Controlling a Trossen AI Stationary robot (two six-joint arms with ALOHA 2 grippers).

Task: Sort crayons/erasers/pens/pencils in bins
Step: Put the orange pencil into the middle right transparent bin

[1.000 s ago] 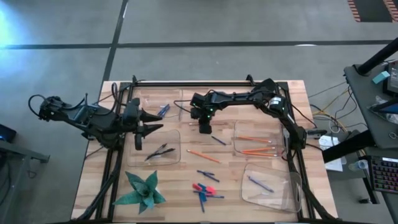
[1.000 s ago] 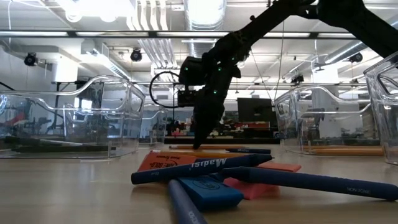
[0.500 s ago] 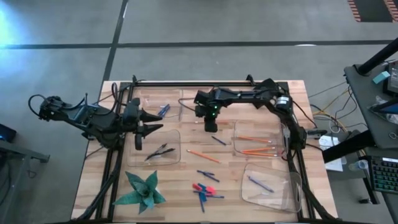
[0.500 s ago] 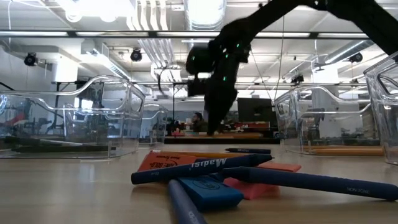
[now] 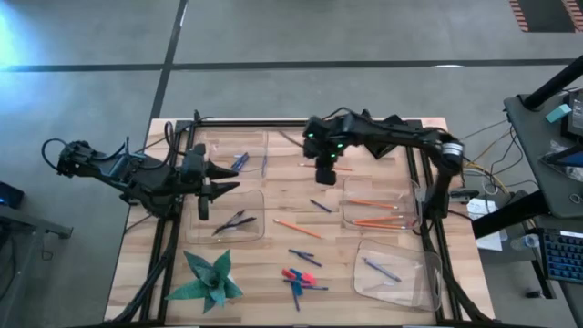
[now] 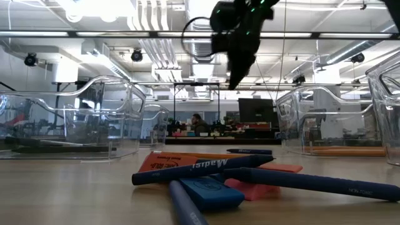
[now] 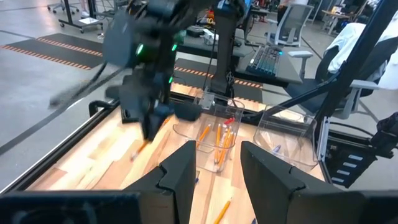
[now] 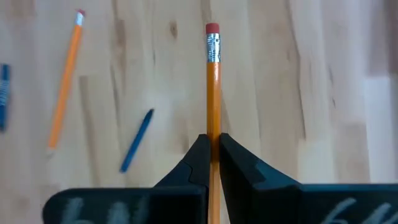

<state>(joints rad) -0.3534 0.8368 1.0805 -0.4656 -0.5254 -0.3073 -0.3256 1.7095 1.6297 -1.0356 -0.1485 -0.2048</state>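
Right gripper [image 8: 212, 155] has risen, clamping one pencil [image 8: 213, 93]; left gripper [image 7: 214, 168] parted; four bins [image 5: 378, 202].

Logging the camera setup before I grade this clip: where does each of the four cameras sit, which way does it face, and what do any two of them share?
High view: overhead, looking straight down on the table; both arms show.
Low view: at tabletop height, facing the room; the right gripper hangs from above.
Left wrist view: on the waiting left arm at the table's left, looking across it past its own fingers.
Right wrist view: looking down past shut fingers clamping a pencil.
Shared: the bin holding pencils also shows in the left wrist view.
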